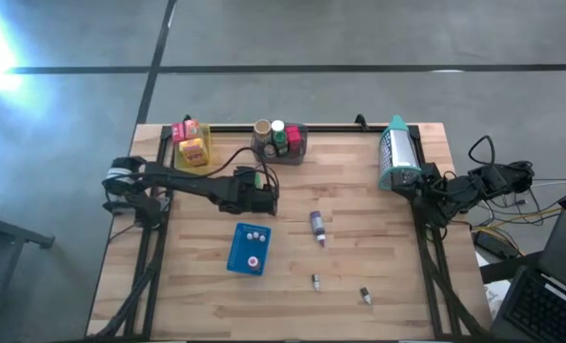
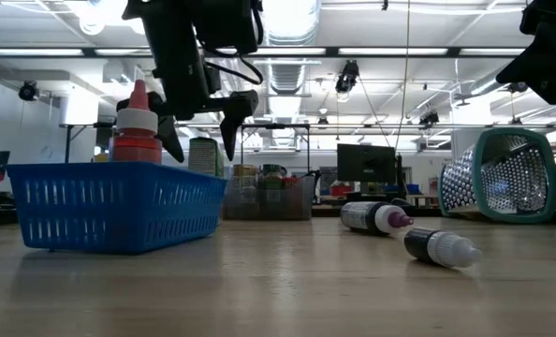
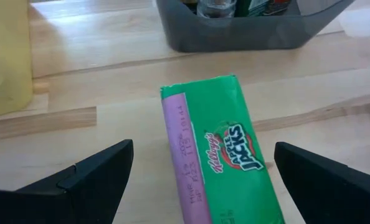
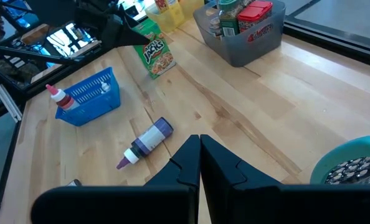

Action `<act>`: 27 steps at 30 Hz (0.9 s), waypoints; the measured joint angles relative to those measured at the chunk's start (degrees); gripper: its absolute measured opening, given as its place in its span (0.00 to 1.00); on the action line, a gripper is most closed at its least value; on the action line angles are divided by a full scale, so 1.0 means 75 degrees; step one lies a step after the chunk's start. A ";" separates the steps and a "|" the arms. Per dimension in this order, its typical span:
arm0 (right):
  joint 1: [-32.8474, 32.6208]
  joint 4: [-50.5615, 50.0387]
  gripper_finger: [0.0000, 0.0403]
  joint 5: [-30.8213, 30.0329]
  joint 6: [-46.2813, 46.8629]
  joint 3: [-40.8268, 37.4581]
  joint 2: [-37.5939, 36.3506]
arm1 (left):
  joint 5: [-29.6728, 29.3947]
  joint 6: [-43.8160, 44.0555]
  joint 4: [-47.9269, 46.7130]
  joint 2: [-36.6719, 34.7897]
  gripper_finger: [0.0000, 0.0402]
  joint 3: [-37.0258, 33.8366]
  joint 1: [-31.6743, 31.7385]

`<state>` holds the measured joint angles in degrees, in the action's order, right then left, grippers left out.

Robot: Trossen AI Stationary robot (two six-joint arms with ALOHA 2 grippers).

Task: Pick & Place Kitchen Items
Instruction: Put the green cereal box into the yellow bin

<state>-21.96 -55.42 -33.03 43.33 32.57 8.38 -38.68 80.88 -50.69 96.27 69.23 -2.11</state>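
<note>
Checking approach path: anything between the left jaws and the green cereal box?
No. Left wrist view shows open left gripper straddling the green cereal box, only bare table beside it.

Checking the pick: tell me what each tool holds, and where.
Nothing is held. The left tool hangs open over the green cereal box; the right tool is shut and empty.

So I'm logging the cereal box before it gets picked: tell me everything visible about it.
The cereal box is a small green Kellogg's Apple Jacks carton, cardboard by its look, with a pink side panel bearing small print. It stands upright on the wooden table, in front of the grey bin without touching it. The open left claw straddles it, fingers clear of its sides.
</note>
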 joint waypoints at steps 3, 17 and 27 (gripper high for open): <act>-0.0001 0.0000 0.02 -0.0001 0.0000 -0.0001 0.0000 | -0.0003 -0.0044 0.0003 0.0000 0.98 -0.0023 0.0044; -0.0003 0.0000 0.02 0.0000 -0.0003 0.0001 0.0000 | -0.0032 -0.0227 0.0150 -0.0006 0.97 -0.0023 0.0088; 0.0000 0.0000 0.02 -0.0001 -0.0003 0.0000 0.0000 | -0.0029 -0.0227 0.0159 -0.0006 0.83 -0.0023 0.0088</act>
<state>-21.96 -55.42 -33.04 43.31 32.57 8.38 -38.89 79.18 -49.50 96.23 69.06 -1.45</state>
